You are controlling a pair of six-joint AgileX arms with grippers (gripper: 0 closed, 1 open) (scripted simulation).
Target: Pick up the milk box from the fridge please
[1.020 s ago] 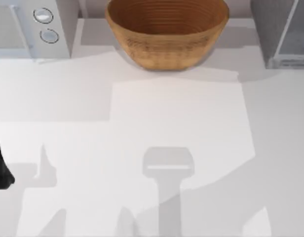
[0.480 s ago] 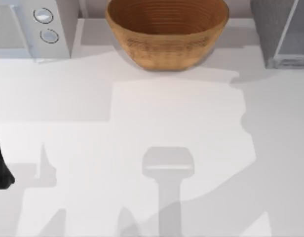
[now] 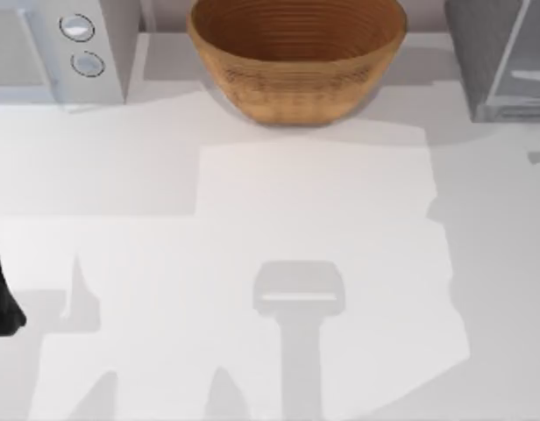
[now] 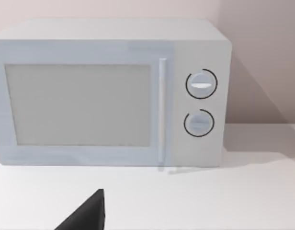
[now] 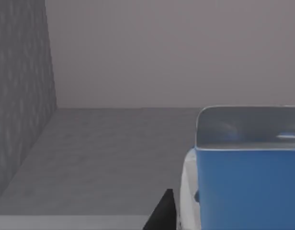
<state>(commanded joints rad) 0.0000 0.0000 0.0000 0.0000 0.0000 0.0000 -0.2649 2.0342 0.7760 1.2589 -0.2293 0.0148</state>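
Fridge (image 3: 498, 61): dark grey cabinet, upper right corner of the top view, on the table (image 3: 252, 219).

Milk box (image 5: 243, 177): blue carton inside the fridge, filling the lower right of my right wrist view, upright on the grey shelf (image 5: 104, 153), close ahead of my right claw. Long axis: I cannot tell.

Right claw: nearer arm by my judgement. Whether it is spread or pressed together, I cannot tell.

Left arm (image 3: 0, 294): parked at the left edge, facing the microwave (image 4: 109, 91); claw state, cannot tell.

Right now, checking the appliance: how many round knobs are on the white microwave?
2: the upper knob and the lower knob, stacked beside the microwave door, at the table's far left.
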